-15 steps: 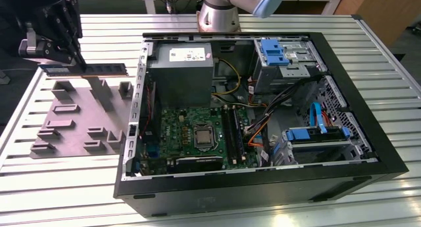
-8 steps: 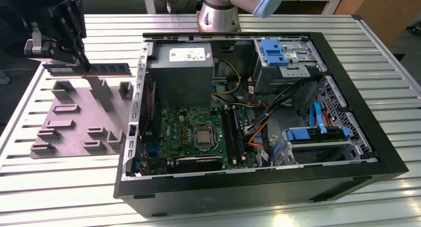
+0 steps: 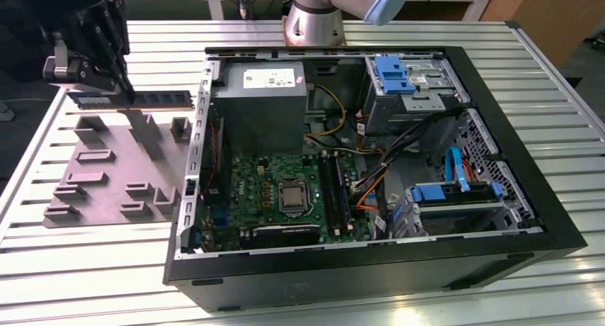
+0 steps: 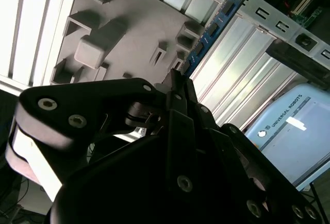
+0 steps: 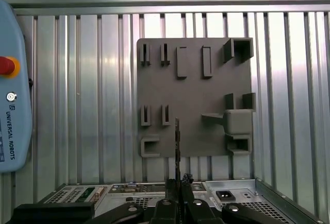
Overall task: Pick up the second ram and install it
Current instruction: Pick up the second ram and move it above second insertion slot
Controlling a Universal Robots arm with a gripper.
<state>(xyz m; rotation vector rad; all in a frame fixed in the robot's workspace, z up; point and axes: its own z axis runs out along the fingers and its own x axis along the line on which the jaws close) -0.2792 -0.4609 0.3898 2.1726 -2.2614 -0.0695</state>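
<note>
My fingers (image 3: 122,89) are clamped on the memory stick (image 3: 156,98), holding it level over the far edge of the grey holder (image 3: 113,138), well above its upright posts. Beside the holder on the ribbed surface (image 3: 95,269), to the exterior view's right, lies an open computer case (image 3: 378,269) holding a green board (image 3: 255,177), a power supply (image 3: 260,106) and cables.

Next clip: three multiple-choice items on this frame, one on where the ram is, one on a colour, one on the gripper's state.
1. Where is the second ram?
A in a motherboard slot
B at the plastic holder, outside the case
C on the power supply
2. The holder's colour?
A grey
B red
C yellow
3. The gripper is:
A open, holding nothing
B shut on the second ram
C shut on a cable

Key:
1 B, the stick is over the holder's edge.
2 A, plain grey plastic.
3 B, it clamps the stick.
</note>
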